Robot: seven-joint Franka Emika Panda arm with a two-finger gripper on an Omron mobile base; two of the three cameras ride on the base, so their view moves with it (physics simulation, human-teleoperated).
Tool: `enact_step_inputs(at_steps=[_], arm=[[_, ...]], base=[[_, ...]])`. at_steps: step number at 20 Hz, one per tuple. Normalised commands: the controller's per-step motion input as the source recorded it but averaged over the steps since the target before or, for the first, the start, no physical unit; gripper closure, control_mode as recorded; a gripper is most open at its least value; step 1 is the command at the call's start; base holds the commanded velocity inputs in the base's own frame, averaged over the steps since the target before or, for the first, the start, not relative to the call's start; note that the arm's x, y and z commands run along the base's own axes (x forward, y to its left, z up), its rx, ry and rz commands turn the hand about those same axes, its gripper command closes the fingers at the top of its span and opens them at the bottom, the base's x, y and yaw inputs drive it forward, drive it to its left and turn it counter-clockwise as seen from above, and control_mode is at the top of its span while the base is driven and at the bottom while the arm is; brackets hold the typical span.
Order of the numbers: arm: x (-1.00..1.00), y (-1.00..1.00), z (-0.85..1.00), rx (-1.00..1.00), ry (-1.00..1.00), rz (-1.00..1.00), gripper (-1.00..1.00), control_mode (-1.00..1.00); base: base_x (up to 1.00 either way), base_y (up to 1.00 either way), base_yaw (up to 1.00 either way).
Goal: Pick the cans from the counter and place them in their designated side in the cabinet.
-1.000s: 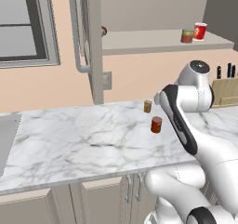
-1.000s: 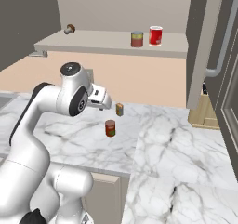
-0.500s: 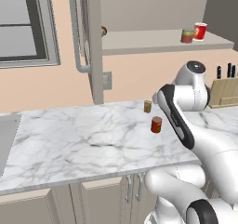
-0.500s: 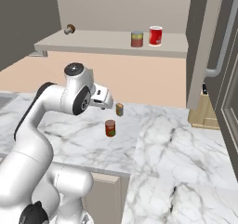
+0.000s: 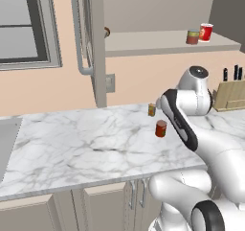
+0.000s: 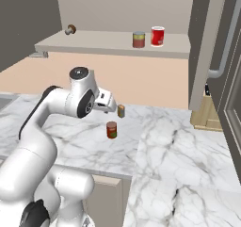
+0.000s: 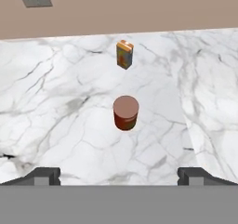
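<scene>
A dark red can [image 7: 125,112] stands upright on the white marble counter [image 7: 56,107], also seen from the base as the can [image 5: 161,128] [image 6: 111,129]. My gripper [image 7: 120,176] hovers above and short of it, open wide with nothing between the fingertips [image 7: 44,175]; the white hand [image 6: 106,102] hangs just left of the can. A shorter can with a teal top [image 6: 138,39] [image 5: 192,37] stands on the shelf [image 6: 94,44] of the open beige cabinet, next to a bright red can with a white rim [image 6: 157,36].
A small orange carton [image 7: 124,54] [image 6: 121,110] stands behind the dark red can. The cabinet door [image 5: 93,38] with its grey bar handle [image 5: 79,33] hangs open over the counter. A knife block [image 5: 229,96] sits at the right, a sink [image 5: 5,139] at the left.
The arm has eased slightly toward the can. The gripper stays open and the cans have not moved.
</scene>
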Motion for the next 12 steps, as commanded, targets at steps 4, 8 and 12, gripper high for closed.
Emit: enact_step_inputs(at_steps=[4, 8, 12], arm=[[0.2, -0.01, -0.12, 0.0, 0.0, 0.01, -1.0, -1.0], [0.16, -0.03, -0.09, 0.0, 0.03, 0.01, -1.0, -1.0], [0.09, -0.09, -0.07, 0.0, 0.11, 0.0, -1.0, -1.0]], base=[[0.0, 0.0, 0.0], [0.0, 0.0, 0.0], [0.0, 0.0, 0.0]])
